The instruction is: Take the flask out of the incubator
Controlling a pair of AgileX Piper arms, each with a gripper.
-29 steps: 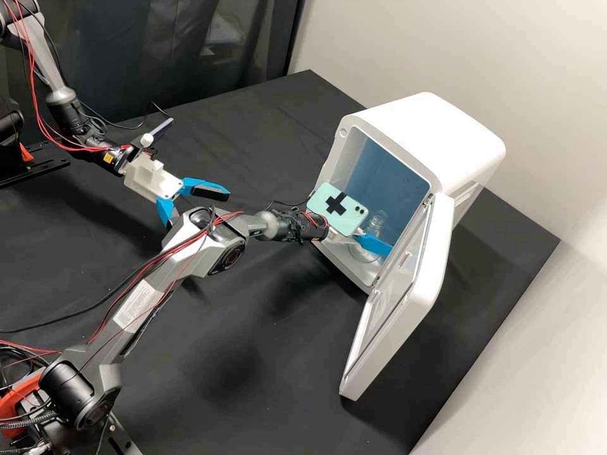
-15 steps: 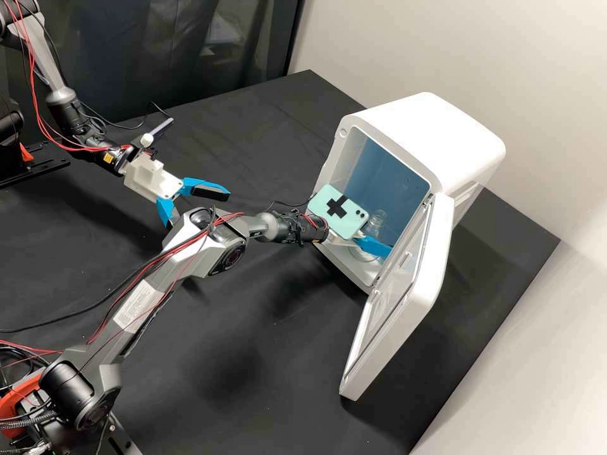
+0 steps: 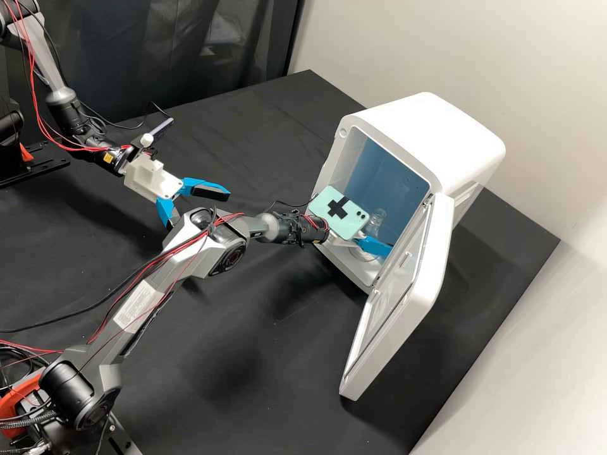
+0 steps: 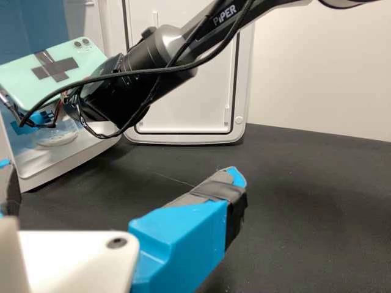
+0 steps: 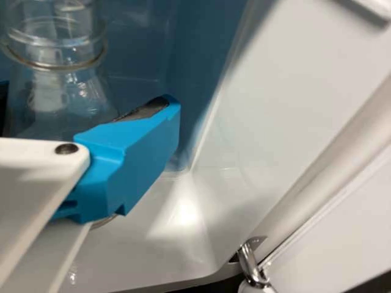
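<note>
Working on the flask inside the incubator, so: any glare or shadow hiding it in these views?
Right wrist view: a bright glare patch on the incubator floor beside the flask; its clear glass reads plainly against the blue wall. High view: even light, soft shadows on the bench, the flask partly behind the wrist's mint-green plate.

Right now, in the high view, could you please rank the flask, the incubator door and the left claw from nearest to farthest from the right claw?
1. Flask, beside the right claw inside the incubator.
2. Door, swung open alongside.
3. Left claw, away over the bench.
</note>
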